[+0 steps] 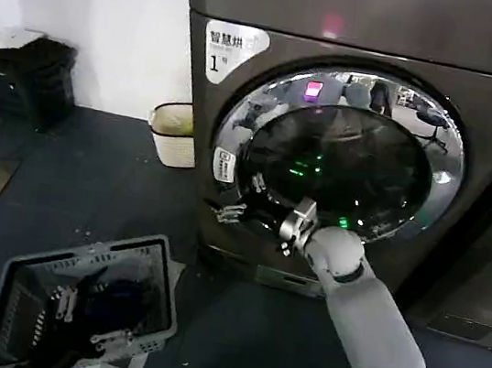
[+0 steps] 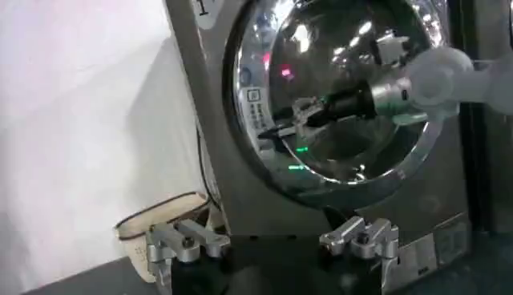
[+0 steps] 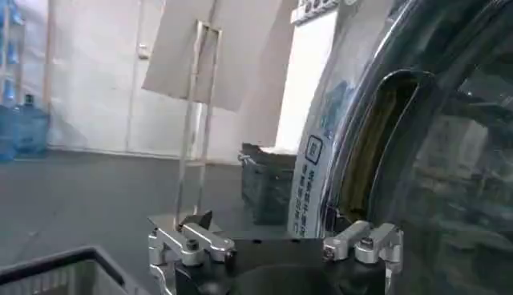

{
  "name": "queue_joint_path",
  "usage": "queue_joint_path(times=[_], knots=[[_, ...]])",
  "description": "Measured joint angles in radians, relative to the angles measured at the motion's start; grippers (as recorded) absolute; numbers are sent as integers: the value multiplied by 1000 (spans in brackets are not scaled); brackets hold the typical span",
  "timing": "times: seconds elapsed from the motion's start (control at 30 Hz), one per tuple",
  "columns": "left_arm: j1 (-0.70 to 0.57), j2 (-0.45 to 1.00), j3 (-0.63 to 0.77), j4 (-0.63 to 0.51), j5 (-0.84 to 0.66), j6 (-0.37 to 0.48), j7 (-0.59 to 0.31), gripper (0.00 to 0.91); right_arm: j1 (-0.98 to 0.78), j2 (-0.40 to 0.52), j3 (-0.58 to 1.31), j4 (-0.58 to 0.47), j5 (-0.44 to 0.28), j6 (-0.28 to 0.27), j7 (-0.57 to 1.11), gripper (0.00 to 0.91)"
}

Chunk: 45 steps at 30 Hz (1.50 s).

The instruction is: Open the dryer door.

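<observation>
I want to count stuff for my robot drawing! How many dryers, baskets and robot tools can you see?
Dryers: 2, the dryer with its dryer door and another partly seen at the right edge.
Baskets: 2, grey basket, cream basket.
Tools: 2, right tool, left tool.
Total: 6

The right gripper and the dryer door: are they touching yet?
Cannot tell. In the head view the right gripper overlaps the chrome ring of the dryer door at its left edge, but neither contact nor a gap is plain.

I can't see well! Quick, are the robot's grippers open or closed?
Left gripper: open, holding nothing.
Right gripper: open, at the chrome-ringed round dryer door.
</observation>
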Motion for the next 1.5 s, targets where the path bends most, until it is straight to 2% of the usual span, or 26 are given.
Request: queue_joint_path(times=[0.1,0.27,0.4,0.5,0.63,1.13,1.23,1.3,1.5], knots=[[-21,7,2,1,8,27,-3,907,-15,-19,6,18,25,-22,-26,907],[-63,34,-7,-2,-78,150,-6,907,-33,-58,24,51,72,-59,-119,907],[-113,60,-20,24,-150,178,23,907,-49,-87,38,76,121,-83,-185,907],[-147,81,-32,46,-210,178,50,907,-60,-110,38,97,157,-64,-235,907],[-194,128,-47,89,-239,156,47,907,-83,-142,44,127,164,-28,-296,907],[-429,365,28,258,-523,261,-60,907,-213,-242,118,239,185,60,-492,907],[-493,418,55,306,-596,225,-60,907,-239,-263,140,261,195,80,-522,907],[-536,446,75,346,-634,205,-42,907,-254,-276,155,269,195,99,-537,907],[-671,530,167,458,-693,142,100,907,-304,-312,204,296,206,111,-624,907]])
